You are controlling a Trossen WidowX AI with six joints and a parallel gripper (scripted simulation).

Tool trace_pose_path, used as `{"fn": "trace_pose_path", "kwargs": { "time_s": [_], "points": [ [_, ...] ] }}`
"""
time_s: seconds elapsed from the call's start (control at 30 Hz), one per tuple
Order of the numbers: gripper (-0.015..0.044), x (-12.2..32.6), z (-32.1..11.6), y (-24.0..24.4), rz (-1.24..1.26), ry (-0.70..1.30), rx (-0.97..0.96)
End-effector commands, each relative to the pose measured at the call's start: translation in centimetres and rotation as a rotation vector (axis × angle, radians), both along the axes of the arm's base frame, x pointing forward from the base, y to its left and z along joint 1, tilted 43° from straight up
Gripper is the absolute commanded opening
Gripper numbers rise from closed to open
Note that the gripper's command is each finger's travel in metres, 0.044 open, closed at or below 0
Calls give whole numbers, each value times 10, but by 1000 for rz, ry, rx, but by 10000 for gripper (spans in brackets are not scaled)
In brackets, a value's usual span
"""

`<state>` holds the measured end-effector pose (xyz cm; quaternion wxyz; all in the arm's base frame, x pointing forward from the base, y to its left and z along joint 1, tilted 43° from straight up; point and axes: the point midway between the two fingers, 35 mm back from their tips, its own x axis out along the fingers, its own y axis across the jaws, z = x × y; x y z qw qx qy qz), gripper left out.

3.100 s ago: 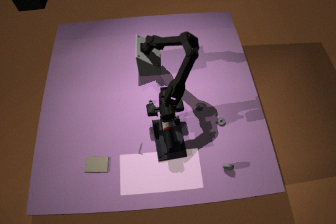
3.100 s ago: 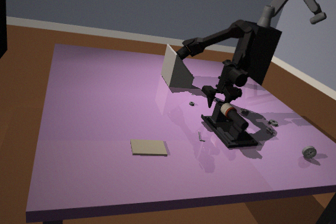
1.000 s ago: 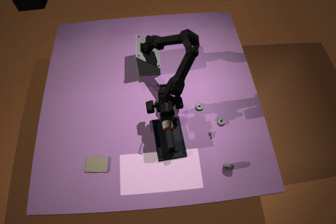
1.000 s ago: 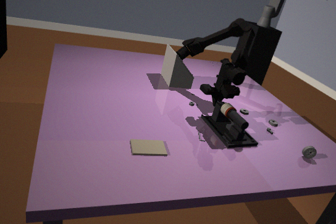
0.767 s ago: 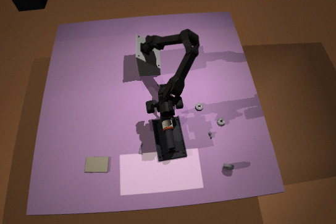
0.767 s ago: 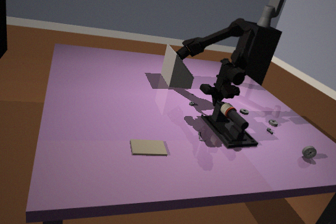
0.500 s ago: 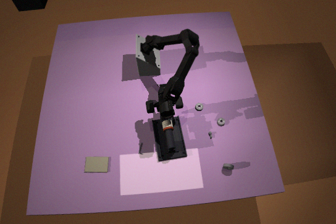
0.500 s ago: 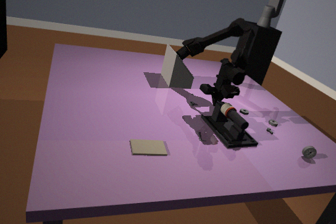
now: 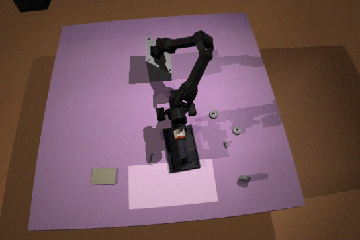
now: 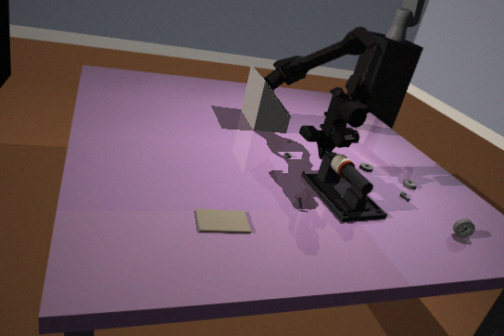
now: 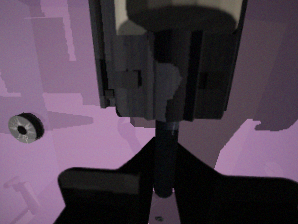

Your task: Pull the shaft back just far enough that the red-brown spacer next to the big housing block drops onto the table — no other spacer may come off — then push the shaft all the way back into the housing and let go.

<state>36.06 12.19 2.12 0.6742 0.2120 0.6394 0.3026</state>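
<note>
The black fixture [image 9: 195, 162] [image 10: 377, 214] stands on the table and carries a dark cylindrical body [image 9: 182, 150] [image 10: 359, 180]. The red-brown spacer [image 9: 180, 137] [image 10: 343, 165] is a thin ring against that body's end. Cream spacers [image 9: 179, 133] [image 10: 339, 162] [image 11: 182, 12] sit beside it, on the gripper side; their exact number is unclear. The dark shaft [image 11: 166, 167] sticks out of the fixture's near post. My gripper [image 9: 179, 125] [image 10: 322, 154] [image 11: 162, 141] is shut on the shaft's protruding end. The shaft's part inside the stack is hidden.
Grey rings [image 9: 213, 114] [image 9: 236, 130] [image 10: 366, 167] [image 10: 409, 184], a small bolt [image 9: 225, 144] [image 10: 405, 196] and a grey wheel [image 9: 245, 178] [image 10: 463, 226] lie to one side. A tan pad [image 9: 103, 176] [image 10: 223, 221] lies on the other side. A grey wedge block [image 9: 159, 71] [image 10: 273, 111] stands behind.
</note>
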Motion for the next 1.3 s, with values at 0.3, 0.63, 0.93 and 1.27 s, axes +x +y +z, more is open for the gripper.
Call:
{"fn": "trace_pose_path", "kwargs": {
  "time_s": [0.3, 0.63, 0.93, 1.27],
  "points": [
    [0, -2, 0, 0, 2, 1, 4],
    [0, -3, 0, 0, 2, 1, 4],
    [0, -4, 0, 0, 2, 1, 4],
    [0, -5, 0, 0, 2, 1, 4]
  ]
}}
